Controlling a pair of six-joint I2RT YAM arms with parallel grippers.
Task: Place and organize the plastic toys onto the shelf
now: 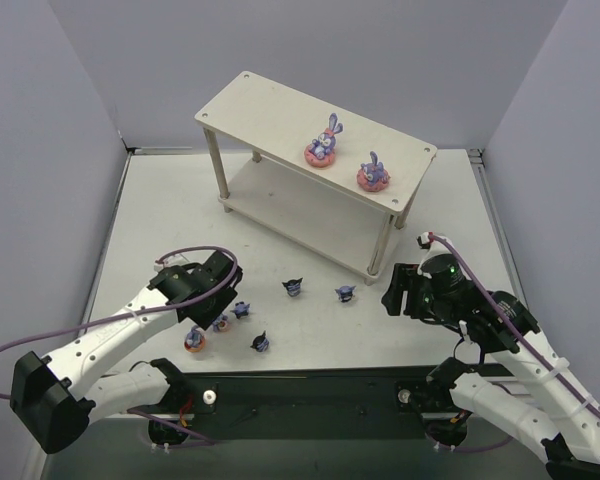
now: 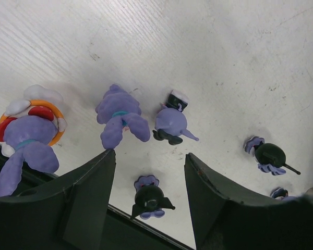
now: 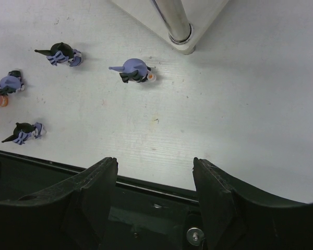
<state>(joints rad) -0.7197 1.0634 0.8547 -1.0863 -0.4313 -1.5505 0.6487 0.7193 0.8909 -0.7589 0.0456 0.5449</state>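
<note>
Purple rabbit [image 2: 119, 114] sits on table [image 2: 224, 52], 11 o'clock just off L gripper [image 2: 150, 155], jaws spread, empty; dark blue fig [image 2: 151, 198] in the gap. L arm nearer; R gripper [image 3: 155, 161] spread too, holding nothing.

Pale wooden two-tier shelf [image 1: 280, 110] at far side of table. Its top board holds two purple rabbits upright on pink bases: one rabbit [image 1: 324, 143] mid-board, second rabbit [image 1: 373, 172] near the right end. On the table in front: third rabbit [image 1: 195, 339] on orange base, fourth rabbit [image 1: 220, 322] just beside it. Four small dark blue figures are spread nearby: first figure [image 1: 241, 309], second figure [image 1: 261, 342], third figure [image 1: 294, 287], fourth figure [image 1: 345, 293].
</note>
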